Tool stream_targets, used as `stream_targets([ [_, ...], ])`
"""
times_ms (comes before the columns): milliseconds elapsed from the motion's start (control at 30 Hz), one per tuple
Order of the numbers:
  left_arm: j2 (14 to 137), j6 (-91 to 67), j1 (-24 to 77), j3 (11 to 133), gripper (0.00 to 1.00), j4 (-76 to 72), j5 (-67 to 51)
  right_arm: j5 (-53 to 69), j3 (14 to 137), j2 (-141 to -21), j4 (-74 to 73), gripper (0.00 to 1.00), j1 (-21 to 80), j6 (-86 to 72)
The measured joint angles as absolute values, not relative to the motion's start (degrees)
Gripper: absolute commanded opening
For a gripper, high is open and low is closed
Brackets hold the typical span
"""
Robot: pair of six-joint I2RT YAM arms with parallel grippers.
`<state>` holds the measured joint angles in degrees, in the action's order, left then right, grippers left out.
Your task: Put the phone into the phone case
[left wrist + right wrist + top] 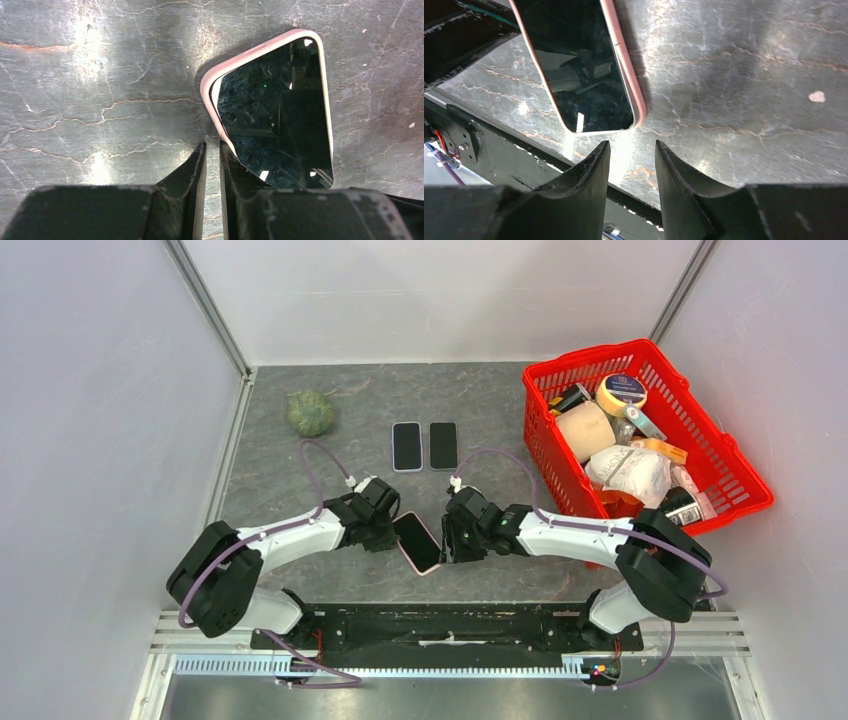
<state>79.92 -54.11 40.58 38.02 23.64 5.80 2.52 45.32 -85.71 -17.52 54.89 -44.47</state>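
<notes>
Near the front edge, mid-width: phone [417, 543] seated in a pink case [250, 54], lying flat, long axis slanting far-left to near-right. At its far-left end, seemingly touching: left gripper [212, 146], fingers almost pressed together on nothing. Just beside its right long side: right gripper [631, 147], spread, empty. Both about equally near.

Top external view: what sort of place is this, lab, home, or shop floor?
Likely a robot lab test cell: white panel walls box in a grey marbled tabletop, the left arm and right arm are bolted to a frame at its edge, and a red basket holds jumbled props.
</notes>
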Motion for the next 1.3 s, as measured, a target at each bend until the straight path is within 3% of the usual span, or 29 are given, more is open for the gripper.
stream_targets([
  [333,79.1,-54.2,40.8,36.6,0.20,20.6,5.5,5.3,47.1,-92.1,-14.6,0.42,54.9,-44.6],
  [567,79.3,-54.2,41.0,36.6,0.18,20.4,5.7,6.5,48.3,-93.5,-15.4,0.33,54.8,-45.6],
  [833,79.6,-54.2,41.3,36.7,0.18,20.1,5.7,6.7,48.0,-93.1,-14.7,0.52,54.5,-47.0],
  [1300,79.8,-54.2,41.3,36.8,0.17,20.1,5.7,10.7,44.2,-92.3,-6.4,0.50,46.7,-49.1],
])
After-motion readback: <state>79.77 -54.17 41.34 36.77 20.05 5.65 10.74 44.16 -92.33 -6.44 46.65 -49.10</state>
